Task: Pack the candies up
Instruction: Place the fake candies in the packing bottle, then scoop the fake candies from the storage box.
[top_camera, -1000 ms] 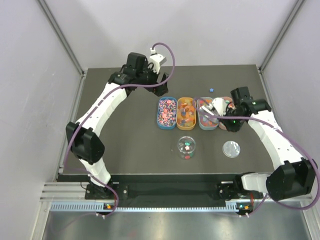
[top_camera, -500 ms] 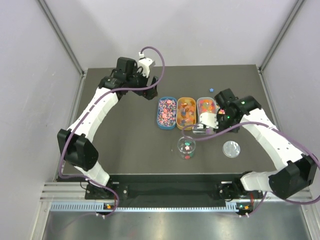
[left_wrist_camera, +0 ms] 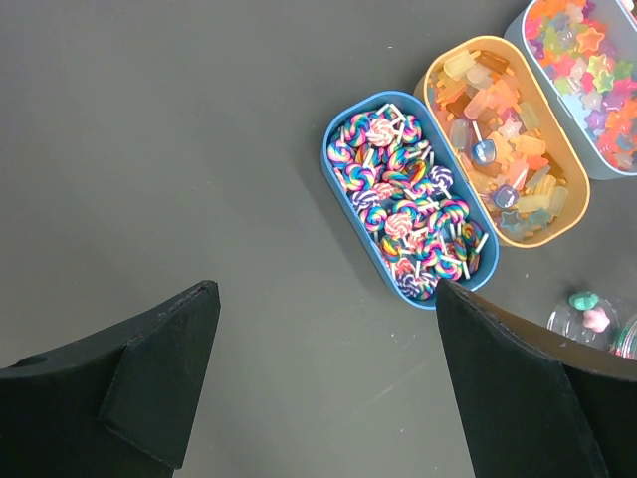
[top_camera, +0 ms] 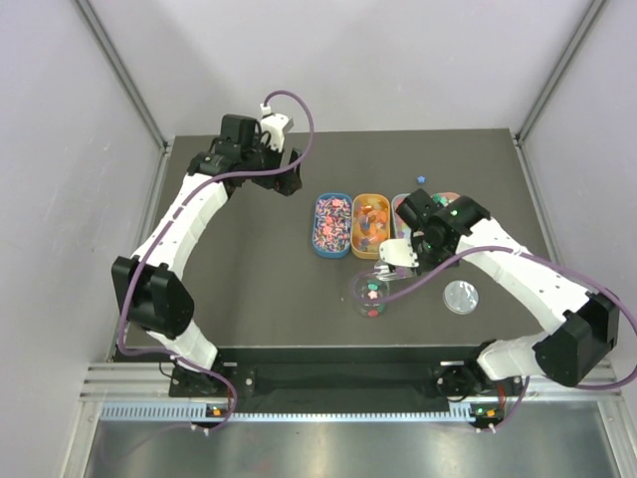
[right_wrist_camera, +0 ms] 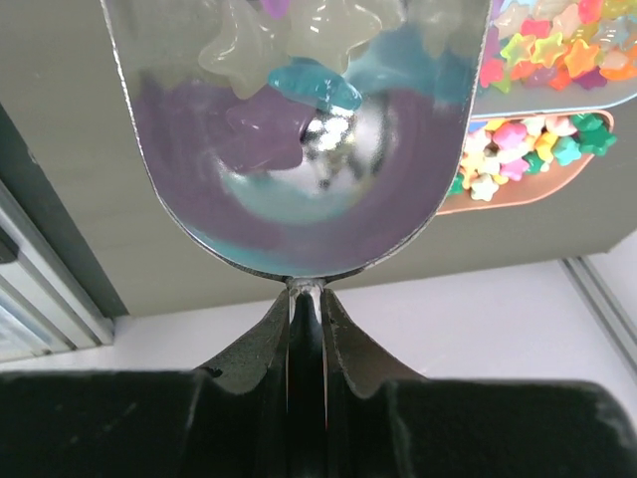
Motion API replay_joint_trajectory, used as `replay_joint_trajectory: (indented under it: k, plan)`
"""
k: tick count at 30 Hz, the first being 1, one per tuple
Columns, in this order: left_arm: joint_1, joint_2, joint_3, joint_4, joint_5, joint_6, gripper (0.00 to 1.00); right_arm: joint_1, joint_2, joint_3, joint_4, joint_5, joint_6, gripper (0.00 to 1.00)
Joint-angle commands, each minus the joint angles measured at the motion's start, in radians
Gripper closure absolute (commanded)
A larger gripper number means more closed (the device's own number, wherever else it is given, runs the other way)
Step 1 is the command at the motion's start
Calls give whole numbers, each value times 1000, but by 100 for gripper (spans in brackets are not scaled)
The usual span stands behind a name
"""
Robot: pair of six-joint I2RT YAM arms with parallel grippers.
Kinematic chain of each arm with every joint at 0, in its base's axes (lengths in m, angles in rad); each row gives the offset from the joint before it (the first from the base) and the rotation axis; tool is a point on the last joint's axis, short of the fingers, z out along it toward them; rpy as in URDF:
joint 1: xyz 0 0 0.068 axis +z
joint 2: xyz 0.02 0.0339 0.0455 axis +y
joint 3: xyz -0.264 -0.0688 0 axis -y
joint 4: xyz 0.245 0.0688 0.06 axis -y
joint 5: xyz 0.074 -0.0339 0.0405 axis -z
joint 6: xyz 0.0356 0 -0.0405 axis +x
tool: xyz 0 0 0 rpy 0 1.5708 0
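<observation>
Few candies (top_camera: 373, 291) in your jar (top_camera: 355, 296) | right gripper (right_wrist_camera: 306, 309) clenched on loaded scoop (right_wrist_camera: 289, 179) near jar | left gripper (left_wrist_camera: 323, 378) released, well apart from jar | lid (top_camera: 460, 295) off, filling unfinished

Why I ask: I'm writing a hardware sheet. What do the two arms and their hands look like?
Both the left arm and right arm have white tubular links joined by chunky black joint housings. A purple cable loops loosely along each. The left hand and right hand are black, with broad, wedge-shaped matte fingers.
</observation>
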Motion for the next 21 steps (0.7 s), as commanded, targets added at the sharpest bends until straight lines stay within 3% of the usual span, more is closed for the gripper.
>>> replay_joint_trajectory:
  k: [1,21]
  plan:
    - [11,-44,1,49,11,-16,6,44,13,11,-143,90,13,100]
    - [31,-17,32,56,27,-41,6,189,31,-3,-141,290,-19,100]
